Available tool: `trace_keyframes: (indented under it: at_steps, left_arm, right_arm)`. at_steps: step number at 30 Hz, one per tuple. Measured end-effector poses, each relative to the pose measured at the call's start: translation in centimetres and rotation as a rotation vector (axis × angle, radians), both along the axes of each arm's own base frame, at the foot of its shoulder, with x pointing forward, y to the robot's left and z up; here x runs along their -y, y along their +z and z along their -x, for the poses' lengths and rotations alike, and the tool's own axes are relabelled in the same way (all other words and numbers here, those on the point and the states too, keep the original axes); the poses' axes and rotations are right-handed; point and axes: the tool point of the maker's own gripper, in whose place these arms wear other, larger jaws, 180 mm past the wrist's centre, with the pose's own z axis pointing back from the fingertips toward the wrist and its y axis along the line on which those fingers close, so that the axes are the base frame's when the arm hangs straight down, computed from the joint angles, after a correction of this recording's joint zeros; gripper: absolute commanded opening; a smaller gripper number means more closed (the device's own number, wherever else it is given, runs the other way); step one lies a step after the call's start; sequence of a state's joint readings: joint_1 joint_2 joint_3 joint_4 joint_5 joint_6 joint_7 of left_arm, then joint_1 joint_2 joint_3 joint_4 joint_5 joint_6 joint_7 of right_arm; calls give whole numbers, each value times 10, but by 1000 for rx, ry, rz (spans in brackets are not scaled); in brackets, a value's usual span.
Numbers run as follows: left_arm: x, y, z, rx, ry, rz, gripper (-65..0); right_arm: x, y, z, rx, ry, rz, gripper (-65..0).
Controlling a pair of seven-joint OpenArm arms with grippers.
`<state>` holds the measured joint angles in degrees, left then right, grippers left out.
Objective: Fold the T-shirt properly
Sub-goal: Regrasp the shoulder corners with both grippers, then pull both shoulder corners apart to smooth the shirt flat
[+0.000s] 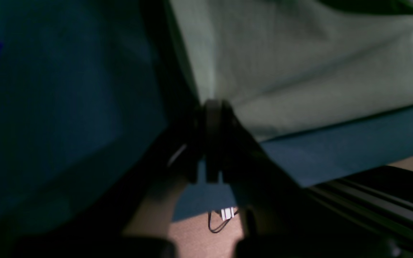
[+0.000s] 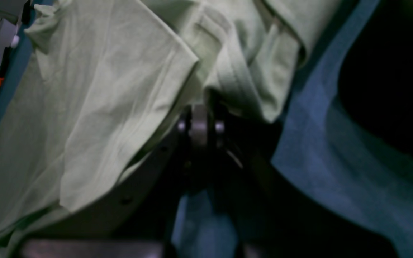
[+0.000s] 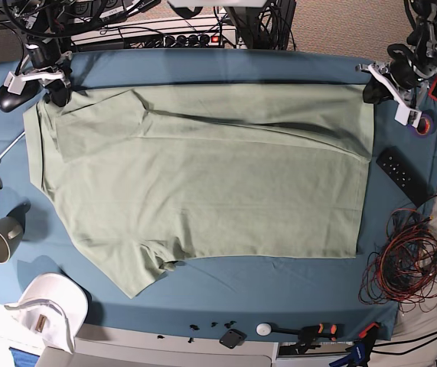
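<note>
The pale sage-green T-shirt (image 3: 203, 176) lies spread on the blue table cloth (image 3: 226, 69), one sleeve pointing to the front left. My right gripper (image 3: 54, 93) is at the shirt's far left corner. In the right wrist view, the right gripper (image 2: 201, 114) is shut on a bunched fold of the shirt (image 2: 95, 93). My left gripper (image 3: 372, 90) is at the shirt's far right corner. In the left wrist view, the left gripper (image 1: 213, 107) is shut on the edge of the shirt (image 1: 299, 71). The far edge runs taut between the two grippers.
A grey mug (image 3: 0, 238) and a white cap (image 3: 46, 306) sit at the front left. A black remote (image 3: 403, 174) and a tangle of red and black wires (image 3: 409, 264) lie to the right. Clamps (image 3: 317, 331) lie along the front edge.
</note>
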<state>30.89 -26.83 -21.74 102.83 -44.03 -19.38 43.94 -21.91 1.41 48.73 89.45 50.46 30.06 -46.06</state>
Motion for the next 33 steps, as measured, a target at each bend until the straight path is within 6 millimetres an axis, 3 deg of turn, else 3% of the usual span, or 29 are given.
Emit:
trace_keyframes:
  at_steps: [14, 21, 33]
  left_arm:
    - [0, -1, 2, -15, -6, -4, -650]
    - [-3, -2, 4, -28, -15, -13, -650]
    - [-12, -3, 16, -55, -16, -29, -650]
  right_arm:
    - [-6, 0, 5, -13, 42, -7, -650]
    - [-9, 5, 24, -68, 82, 38, -650]
    - [-11, 6, 32, -96, 95, 52, -650]
